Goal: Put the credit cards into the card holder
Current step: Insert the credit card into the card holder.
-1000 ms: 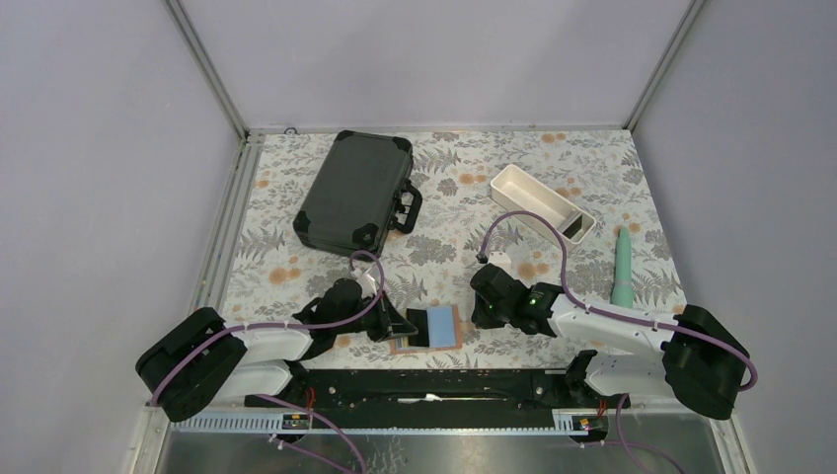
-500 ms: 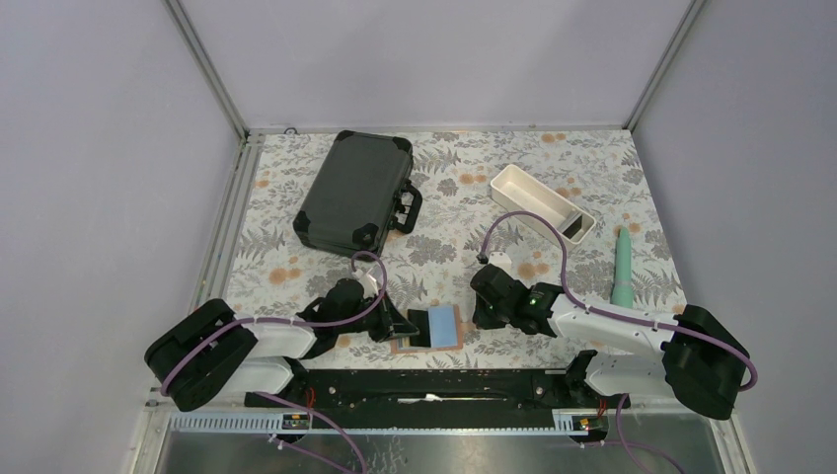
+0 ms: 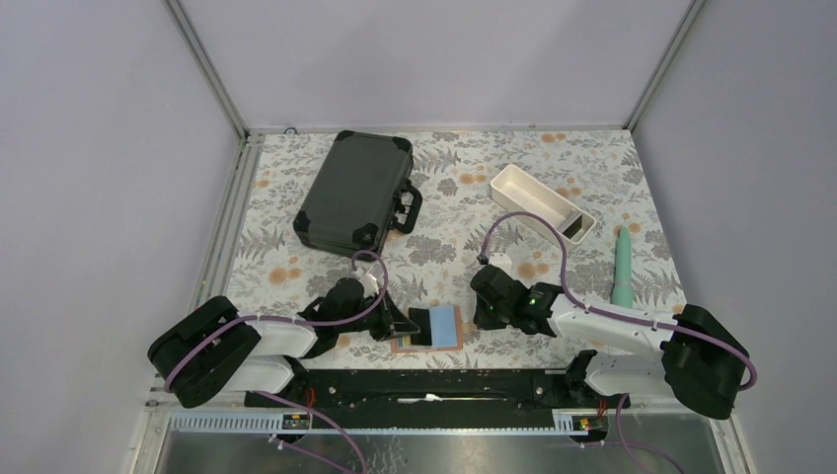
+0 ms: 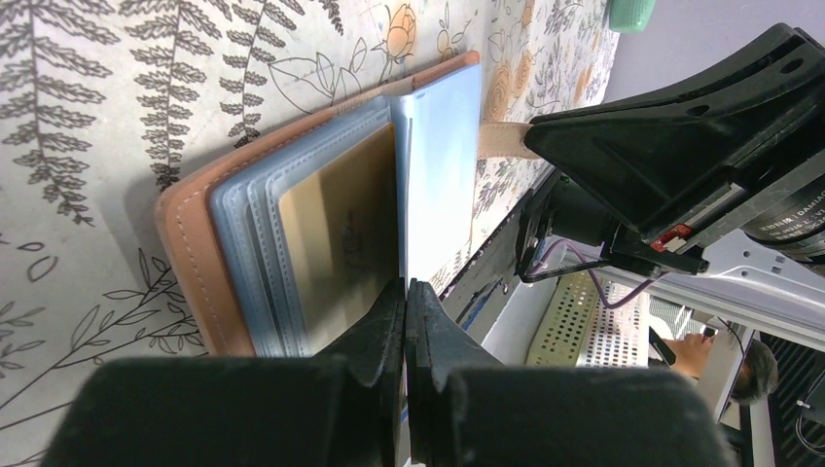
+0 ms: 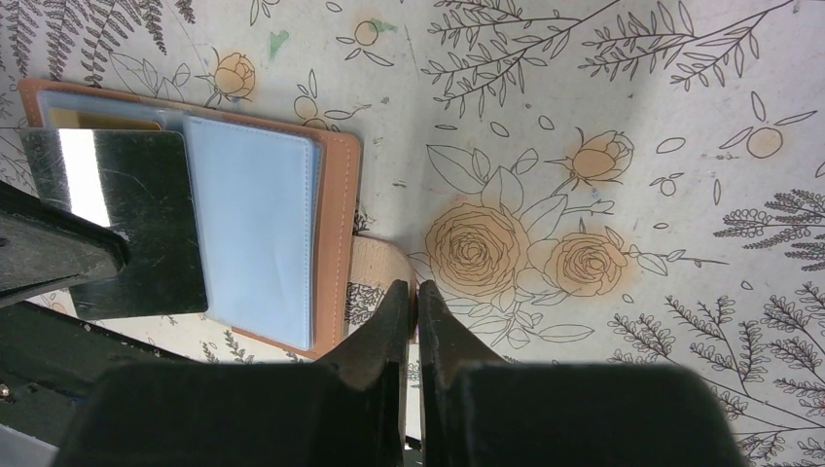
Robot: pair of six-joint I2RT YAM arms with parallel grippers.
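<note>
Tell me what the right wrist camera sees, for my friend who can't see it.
An open tan card holder with pale blue pockets lies on a flowery table, its strap pinched by the right gripper. The left gripper holds a shiny black card over the pockets.

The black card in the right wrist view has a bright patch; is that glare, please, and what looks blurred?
Right wrist view: yes, glare on the glossy black card; the right hand is blurred. Left wrist view: the left hand is blurred, the card holder sharp. Top external view: even, soft light.
</note>
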